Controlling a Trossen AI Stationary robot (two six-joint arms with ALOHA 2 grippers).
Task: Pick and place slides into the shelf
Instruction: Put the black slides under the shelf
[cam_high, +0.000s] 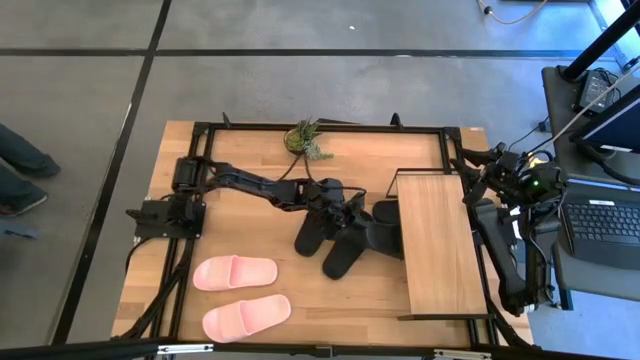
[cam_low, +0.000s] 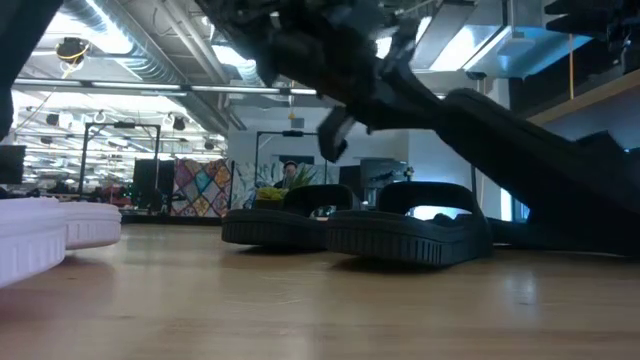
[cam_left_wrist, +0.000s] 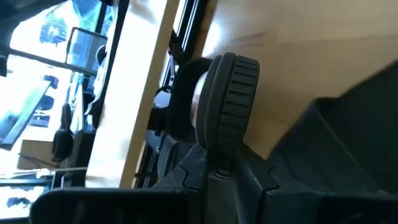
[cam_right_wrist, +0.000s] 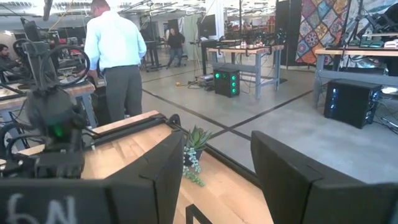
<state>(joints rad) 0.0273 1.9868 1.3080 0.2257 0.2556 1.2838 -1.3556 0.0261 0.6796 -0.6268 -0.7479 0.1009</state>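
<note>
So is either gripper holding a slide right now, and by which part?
The left gripper is clamped on a black slide, gripping the edge of its sole. The right gripper is open and holds nothing.

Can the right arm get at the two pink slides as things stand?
Probably not easily: the right pincer sits parked past the shelf, which lies between it and the pink slides at the far left.

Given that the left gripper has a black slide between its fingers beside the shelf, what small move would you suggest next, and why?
Probably a short lift. The left gripper is shut on a black slide turned on its edge, while two more black slides lie just beneath the arm. Raising it first should clear them before carrying it toward the shelf. The right gripper waits open, off to the right.
</note>
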